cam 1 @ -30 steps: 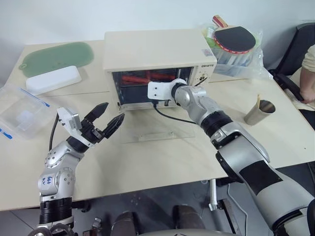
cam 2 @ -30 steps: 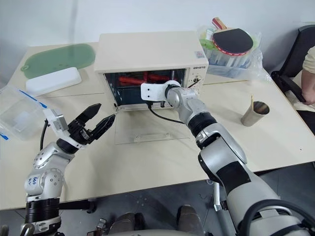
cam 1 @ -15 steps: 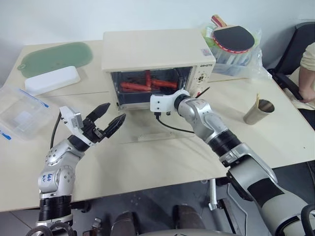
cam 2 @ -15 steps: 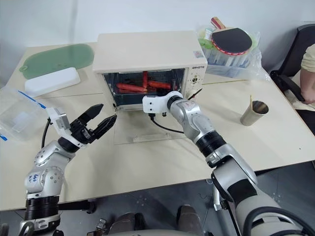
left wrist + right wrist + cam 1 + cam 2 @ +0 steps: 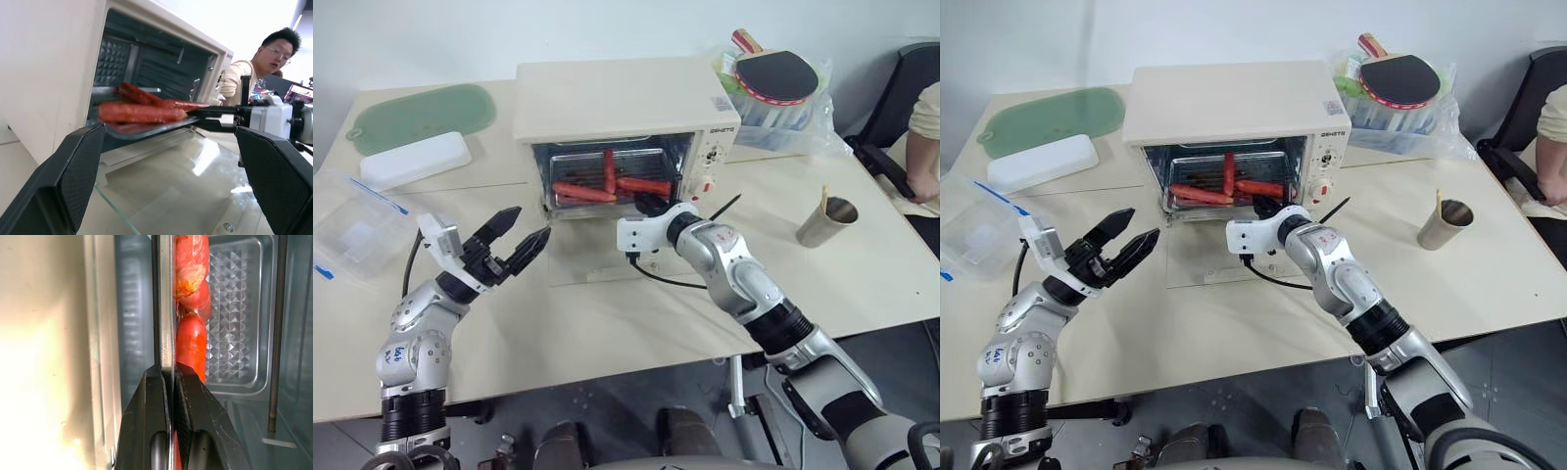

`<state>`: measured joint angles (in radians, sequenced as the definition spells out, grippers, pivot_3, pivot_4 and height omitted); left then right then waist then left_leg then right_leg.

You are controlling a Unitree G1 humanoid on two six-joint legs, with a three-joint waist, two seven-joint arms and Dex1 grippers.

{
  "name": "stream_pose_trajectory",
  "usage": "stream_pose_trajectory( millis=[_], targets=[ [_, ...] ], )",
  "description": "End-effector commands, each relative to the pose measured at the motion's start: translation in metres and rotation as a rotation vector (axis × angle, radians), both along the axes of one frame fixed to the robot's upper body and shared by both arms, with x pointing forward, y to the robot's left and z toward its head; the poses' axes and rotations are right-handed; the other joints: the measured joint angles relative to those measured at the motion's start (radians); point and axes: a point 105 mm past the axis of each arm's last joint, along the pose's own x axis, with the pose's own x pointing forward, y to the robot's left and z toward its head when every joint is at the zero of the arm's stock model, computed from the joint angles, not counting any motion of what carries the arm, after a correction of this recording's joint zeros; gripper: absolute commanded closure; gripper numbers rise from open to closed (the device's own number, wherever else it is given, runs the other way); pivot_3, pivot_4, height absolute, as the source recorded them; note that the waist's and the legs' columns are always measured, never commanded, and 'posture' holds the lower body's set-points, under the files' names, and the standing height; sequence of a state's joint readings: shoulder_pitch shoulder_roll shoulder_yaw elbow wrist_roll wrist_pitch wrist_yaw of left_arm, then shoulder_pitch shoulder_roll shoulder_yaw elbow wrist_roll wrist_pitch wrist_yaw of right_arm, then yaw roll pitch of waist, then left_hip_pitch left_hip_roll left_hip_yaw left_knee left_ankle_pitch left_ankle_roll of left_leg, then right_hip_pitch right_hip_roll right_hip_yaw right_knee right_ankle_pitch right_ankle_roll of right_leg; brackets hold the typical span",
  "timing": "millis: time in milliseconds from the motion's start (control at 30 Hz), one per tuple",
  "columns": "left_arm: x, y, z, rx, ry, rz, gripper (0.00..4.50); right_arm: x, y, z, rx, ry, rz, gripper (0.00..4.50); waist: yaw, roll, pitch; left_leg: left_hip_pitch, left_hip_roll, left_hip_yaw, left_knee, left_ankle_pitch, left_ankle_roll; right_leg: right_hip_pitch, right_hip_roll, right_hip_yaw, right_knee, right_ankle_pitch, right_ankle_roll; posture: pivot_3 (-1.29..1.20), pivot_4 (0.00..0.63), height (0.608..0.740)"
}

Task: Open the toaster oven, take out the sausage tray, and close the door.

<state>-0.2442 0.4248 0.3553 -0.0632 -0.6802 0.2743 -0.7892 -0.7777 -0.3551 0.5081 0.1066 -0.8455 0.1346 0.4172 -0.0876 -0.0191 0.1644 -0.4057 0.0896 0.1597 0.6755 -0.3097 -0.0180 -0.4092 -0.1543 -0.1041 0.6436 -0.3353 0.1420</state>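
Note:
The cream toaster oven (image 5: 617, 98) stands at the back of the table. Its glass door (image 5: 1197, 257) lies flat and open in front of it. The silver sausage tray (image 5: 146, 129) juts partway out of the oven mouth with three red sausages (image 5: 582, 191) on it. My right gripper (image 5: 644, 204) is shut on the tray's front rim, which the right wrist view shows pinched between the black fingertips (image 5: 156, 382). My left gripper (image 5: 529, 223) hovers open and empty to the left of the door, its fingers (image 5: 73, 176) pointing at the oven mouth.
A clear blue-clipped plastic box (image 5: 352, 230), a white box (image 5: 416, 159) and a green mat (image 5: 426, 113) lie at the left. At the right are a metal cup (image 5: 827, 223) and a bagged paddle (image 5: 778, 78). A person (image 5: 925, 127) sits at the far right.
My right gripper has drawn back out of the oven toward me with the tray in its grip, so the sausages now sit at the oven's front. The left gripper stays open and in place.

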Motion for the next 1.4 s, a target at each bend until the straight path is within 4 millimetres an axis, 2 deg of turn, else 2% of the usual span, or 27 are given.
stream_pose_trajectory(
  millis=[33, 267, 500, 833, 967, 1400],
  targets=[
    [-0.007, 0.009, 0.008, 0.014, -0.050, 0.002, 0.00, -0.021, 0.016, 0.008, -0.014, -0.045, 0.101, 4.48, 0.000, 0.000, 0.000, 0.000, 0.000, 0.000, 0.000, 0.000, 0.000, 0.000, 0.000, 0.000, 0.000, 0.000, 0.000, 0.00, 0.150, 0.740],
    [-0.021, 0.017, 0.009, 0.067, -0.062, -0.051, 0.00, -0.032, 0.012, 0.006, -0.037, -0.059, 0.125, 4.48, 0.000, 0.000, 0.000, 0.001, 0.000, 0.001, -0.001, 0.000, 0.000, 0.000, 0.000, 0.000, -0.001, 0.000, 0.000, 0.00, 0.150, 0.740],
    [-0.032, 0.035, 0.006, 0.145, -0.045, -0.058, 0.00, -0.044, 0.004, 0.012, -0.044, -0.117, 0.153, 4.48, 0.002, 0.000, 0.000, 0.001, 0.001, 0.003, -0.001, 0.000, 0.000, -0.001, 0.000, 0.000, -0.001, 0.000, 0.000, 0.00, 0.150, 0.740],
    [-0.026, 0.036, 0.005, 0.151, -0.053, -0.022, 0.00, -0.058, -0.003, 0.004, -0.053, -0.137, 0.192, 4.48, 0.004, 0.000, 0.000, 0.001, 0.001, 0.003, -0.001, 0.000, 0.000, -0.001, 0.000, 0.000, -0.001, 0.000, -0.001, 0.00, 0.150, 0.740],
    [-0.025, 0.035, 0.006, 0.147, -0.067, -0.018, 0.00, -0.070, -0.007, 0.002, -0.042, -0.140, 0.207, 4.48, 0.004, 0.000, 0.000, 0.001, 0.001, 0.003, -0.001, 0.000, 0.000, -0.001, 0.000, 0.000, -0.001, 0.000, -0.001, 0.00, 0.150, 0.740],
    [-0.015, 0.023, -0.001, 0.123, 0.015, -0.078, 0.00, -0.081, -0.019, 0.001, -0.001, -0.151, 0.208, 4.48, 0.014, 0.000, 0.000, 0.001, 0.001, 0.003, 0.001, 0.000, 0.000, 0.000, 0.000, 0.000, -0.001, 0.000, -0.001, 0.00, 0.150, 0.740]
  ],
)
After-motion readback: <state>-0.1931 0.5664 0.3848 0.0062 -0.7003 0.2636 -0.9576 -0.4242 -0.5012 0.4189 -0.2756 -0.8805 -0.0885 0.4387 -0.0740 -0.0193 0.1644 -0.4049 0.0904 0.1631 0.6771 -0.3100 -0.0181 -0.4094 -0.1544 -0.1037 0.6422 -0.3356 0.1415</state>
